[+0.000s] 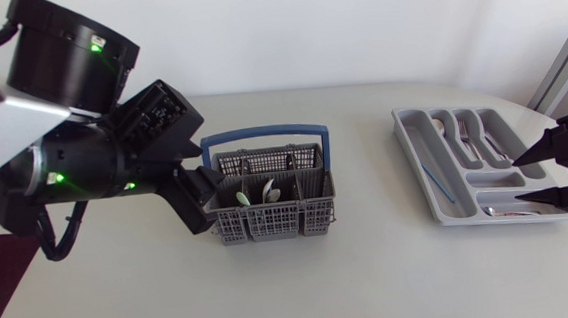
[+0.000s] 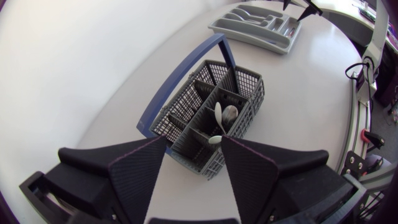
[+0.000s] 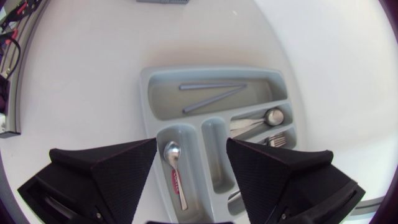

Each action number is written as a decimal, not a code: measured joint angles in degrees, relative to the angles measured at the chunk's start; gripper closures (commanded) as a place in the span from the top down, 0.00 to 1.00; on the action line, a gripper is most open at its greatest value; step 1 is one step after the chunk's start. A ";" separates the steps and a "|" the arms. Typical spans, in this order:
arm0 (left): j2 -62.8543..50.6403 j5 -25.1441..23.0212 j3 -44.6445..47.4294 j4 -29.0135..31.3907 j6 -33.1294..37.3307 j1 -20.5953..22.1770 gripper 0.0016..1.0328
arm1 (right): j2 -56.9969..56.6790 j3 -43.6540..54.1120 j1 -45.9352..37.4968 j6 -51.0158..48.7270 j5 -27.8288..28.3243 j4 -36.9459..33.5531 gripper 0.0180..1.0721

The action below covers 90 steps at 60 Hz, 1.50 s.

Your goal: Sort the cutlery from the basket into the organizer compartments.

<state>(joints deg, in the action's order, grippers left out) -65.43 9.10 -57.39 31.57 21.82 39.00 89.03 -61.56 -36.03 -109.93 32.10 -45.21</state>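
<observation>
The grey mesh basket (image 1: 268,222) with a blue handle (image 1: 262,133) stands mid-table, and a few spoons (image 1: 268,191) stick up in it. My left gripper (image 1: 199,200) sits at its left end, open and empty; from its wrist the basket (image 2: 183,115) and spoons (image 2: 222,117) lie just ahead of the fingertips. At the right, the grey organizer (image 1: 414,160) holds cutlery. My right gripper (image 1: 518,181) hovers open over its right side. Below it a red-handled spoon (image 3: 175,171) lies in a narrow compartment of the organizer (image 3: 146,93).
Other organizer compartments hold two thin blue-grey sticks (image 3: 211,94), a spoon (image 3: 261,120) and a fork (image 3: 277,140). Bare white tabletop lies between basket and organizer. The table's right edge runs close behind the organizer.
</observation>
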 measured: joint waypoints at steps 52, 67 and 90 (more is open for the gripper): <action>4.68 -10.67 11.61 -6.62 29.59 -4.61 0.59 | -25.27 7.69 46.66 51.93 -3.50 -3.80 0.83; 3.21 -13.16 11.61 -8.20 32.28 -6.19 0.59 | -25.46 7.69 58.34 66.79 -8.15 4.24 0.83; 2.73 -15.67 17.22 -13.77 32.41 -8.72 0.59 | -16.85 0.22 72.98 88.50 -14.40 9.51 0.81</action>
<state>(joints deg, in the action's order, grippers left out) -62.70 -6.57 -40.16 17.80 54.24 30.28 72.18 -61.34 36.95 -21.43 17.69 -35.70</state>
